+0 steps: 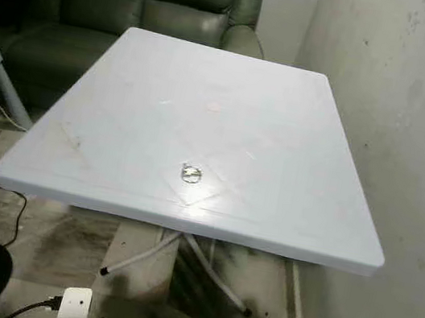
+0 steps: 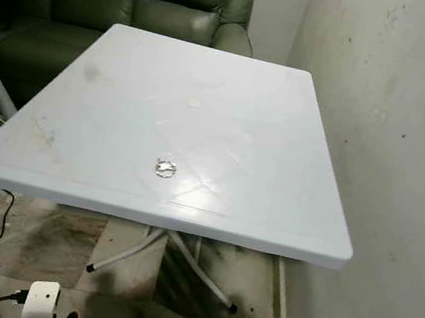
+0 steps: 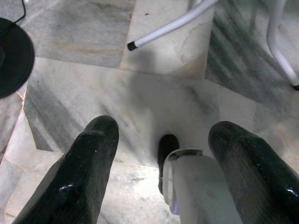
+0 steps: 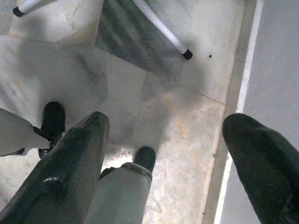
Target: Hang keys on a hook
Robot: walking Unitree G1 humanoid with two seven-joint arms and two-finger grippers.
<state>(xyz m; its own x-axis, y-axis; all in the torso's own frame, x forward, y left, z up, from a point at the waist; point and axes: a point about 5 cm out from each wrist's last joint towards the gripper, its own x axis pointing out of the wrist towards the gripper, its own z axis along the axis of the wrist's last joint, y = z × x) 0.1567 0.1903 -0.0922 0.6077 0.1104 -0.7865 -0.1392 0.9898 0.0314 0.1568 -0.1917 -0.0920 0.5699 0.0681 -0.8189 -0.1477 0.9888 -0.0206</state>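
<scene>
Both claws hung low over the marble floor (image 3: pixel 140 93), left gripper (image 3: pixel 161 163) and right gripper (image 4: pixel 168 154) each spread wide and holding nothing, while the keys (image 1: pixel 190 173) lay lower-center on the white table (image 1: pixel 281 138), near its front edge.

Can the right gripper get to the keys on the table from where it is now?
Probably yes. The keys lie alone near the table's front edge with nothing around them. The right gripper hangs open, low over the floor, so it must first rise above the tabletop.
</scene>
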